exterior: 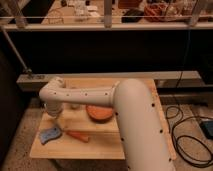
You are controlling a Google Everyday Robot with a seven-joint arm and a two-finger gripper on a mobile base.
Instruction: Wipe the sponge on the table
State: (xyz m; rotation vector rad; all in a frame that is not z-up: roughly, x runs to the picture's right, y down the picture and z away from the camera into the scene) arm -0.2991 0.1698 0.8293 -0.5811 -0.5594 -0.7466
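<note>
The light-blue sponge lies flat near the front left corner of the light wooden table. My gripper hangs down from the white arm's wrist, just above and slightly behind the sponge's right end. Whether it touches the sponge does not show. My thick white arm crosses the table from the right and hides much of its right half.
An orange carrot lies right of the sponge. A flat orange-brown dish sits mid-table, partly under the arm. A power strip rests on the floor right of the table. Cables trail on the floor to the right. A dark cluttered bench runs along the back.
</note>
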